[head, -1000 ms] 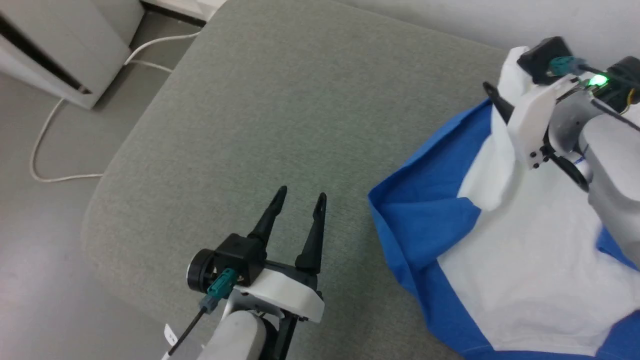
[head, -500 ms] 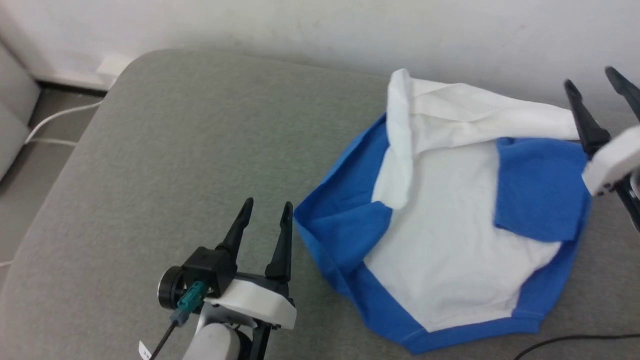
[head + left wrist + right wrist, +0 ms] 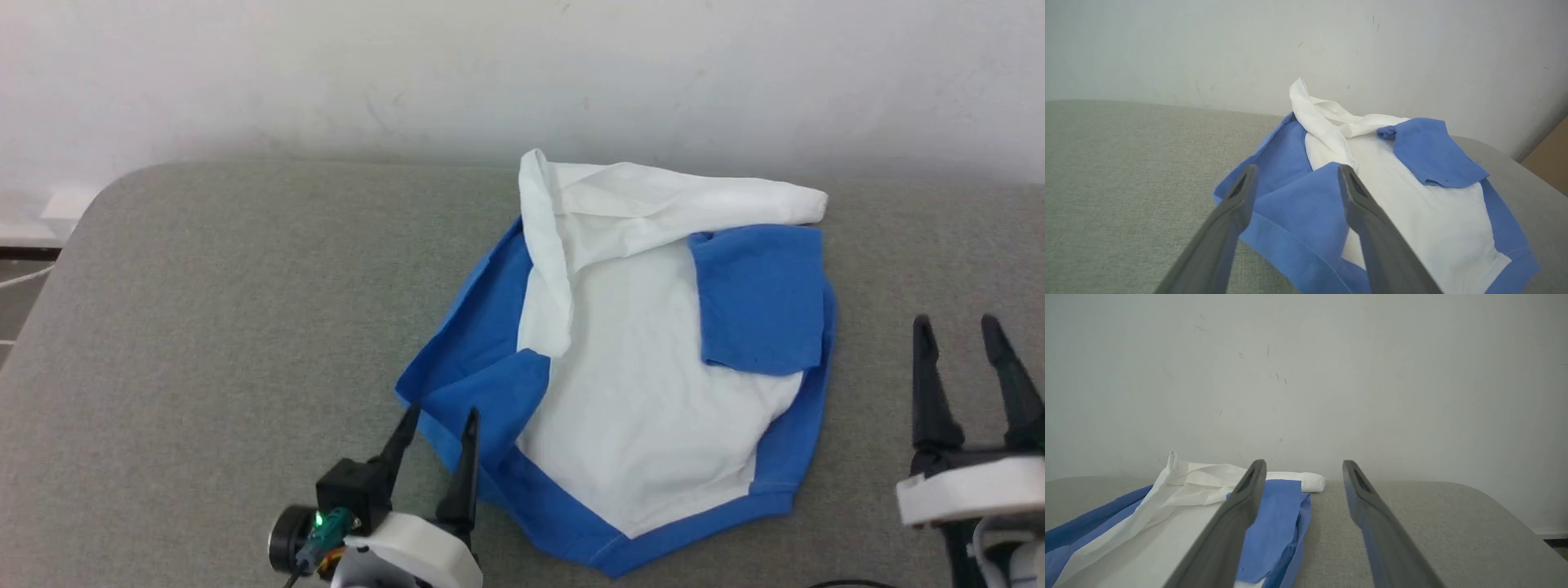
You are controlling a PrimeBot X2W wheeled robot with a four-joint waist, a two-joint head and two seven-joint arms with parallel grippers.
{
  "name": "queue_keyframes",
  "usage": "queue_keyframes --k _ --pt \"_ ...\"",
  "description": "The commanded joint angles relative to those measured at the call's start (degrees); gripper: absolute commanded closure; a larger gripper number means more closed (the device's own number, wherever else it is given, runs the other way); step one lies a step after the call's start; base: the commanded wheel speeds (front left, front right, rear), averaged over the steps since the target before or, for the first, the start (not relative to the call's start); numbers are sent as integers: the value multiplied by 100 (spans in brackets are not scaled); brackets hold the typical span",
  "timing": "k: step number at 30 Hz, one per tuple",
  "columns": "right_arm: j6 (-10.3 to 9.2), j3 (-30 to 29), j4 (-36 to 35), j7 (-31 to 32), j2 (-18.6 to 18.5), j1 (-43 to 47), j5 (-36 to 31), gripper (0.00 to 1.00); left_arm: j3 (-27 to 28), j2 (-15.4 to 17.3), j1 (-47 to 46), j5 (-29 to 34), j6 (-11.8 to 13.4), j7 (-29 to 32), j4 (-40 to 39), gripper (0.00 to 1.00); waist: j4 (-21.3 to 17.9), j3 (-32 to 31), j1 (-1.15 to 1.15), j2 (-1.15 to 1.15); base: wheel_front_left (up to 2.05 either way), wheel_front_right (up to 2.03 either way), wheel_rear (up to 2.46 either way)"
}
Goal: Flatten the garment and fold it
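Pale wall [image 3: 326, 73] at the back, scuffed with a few small marks, and right up against it a grey fabric-covered table [image 3: 204, 327] with rounded corners.

Left end effector [image 3: 442, 412] comes in low at the near left, fingers pointing forward and spread wide, released, nothing between them. Its tips sit right at the near-left edge of the garment [image 3: 645, 392]. From its own wrist camera the left end effector [image 3: 1297, 168] frames a fold of blue fabric, but I cannot tell whether the fingers touch the cloth.

Right end effector [image 3: 955, 322] is at the near right, fingers upright in the head view and just as wide apart, released too. It stands over bare table just beside the garment's right edge, not on it. The right wrist camera shows the right end effector [image 3: 1303, 462] aimed at the wall, with the cloth off to its left.

The garment lies crumpled in the middle of the table, towards the wall. White body in the centre, one blue sleeve [image 3: 759, 302] folded over the right side, another blue fold [image 3: 482, 384] at the left, a white flap [image 3: 653, 200] bunched along the far edge, and a blue hem [image 3: 653, 535] along the near edge.
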Motion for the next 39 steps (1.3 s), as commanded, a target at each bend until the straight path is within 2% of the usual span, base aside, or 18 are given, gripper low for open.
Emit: queue_keyframes --k 1,5,11,13,18,23,27,28,29,30,35,39 --pt "-11 -67 -226 -22 217 193 -119 0 -32 -3 127 -62 25 126 121 0 -141 -55 1 0 0 0 0" --pt "-11 -262 -544 35 504 472 -188 0 -181 -3 271 -316 125 911 190 0 -252 1 1 0 0 0 0" --pt "-11 -395 -683 125 608 503 -189 0 -395 9 542 -390 499 2536 -148 0 -340 112 1 0 0 0 0" --pt "-11 -397 -682 138 626 481 -181 0 -425 9 568 -404 612 2858 -343 0 -356 161 1 0 0 0 0" --pt "-11 -259 -596 148 663 443 -152 0 -480 93 485 -237 883 3234 -485 0 -403 291 1 0 0 0 0" --pt "-11 -218 -511 131 681 376 -137 0 -570 67 361 -350 847 3304 -460 0 -419 415 1 0 0 0 0" --pt "-11 -205 -428 116 688 322 -144 0 -733 52 289 -435 703 3308 -391 0 -402 471 1 0 0 0 0" --pt "-11 -192 -402 114 689 311 -150 0 -774 49 271 -453 662 3291 -370 48 -391 480 1 0 0 0 0" --pt "-11 -181 -373 113 690 300 -154 0 -796 46 254 -475 638 3262 -346 87 -381 484 1 0 0 0 0" --pt "-11 -168 -346 113 691 290 -161 0 -811 43 240 -496 621 3237 -318 100 -372 487 1 0 0 0 0" --pt "-11 -149 -247 127 694 300 -195 0 -637 68 166 -567 668 2935 -263 100 -267 398 1 0 0 0 0" --pt "-11 -149 -60 385 680 393 -274 0 -352 180 163 -663 721 2591 -340 100 -145 261 1 0 0 0 0"
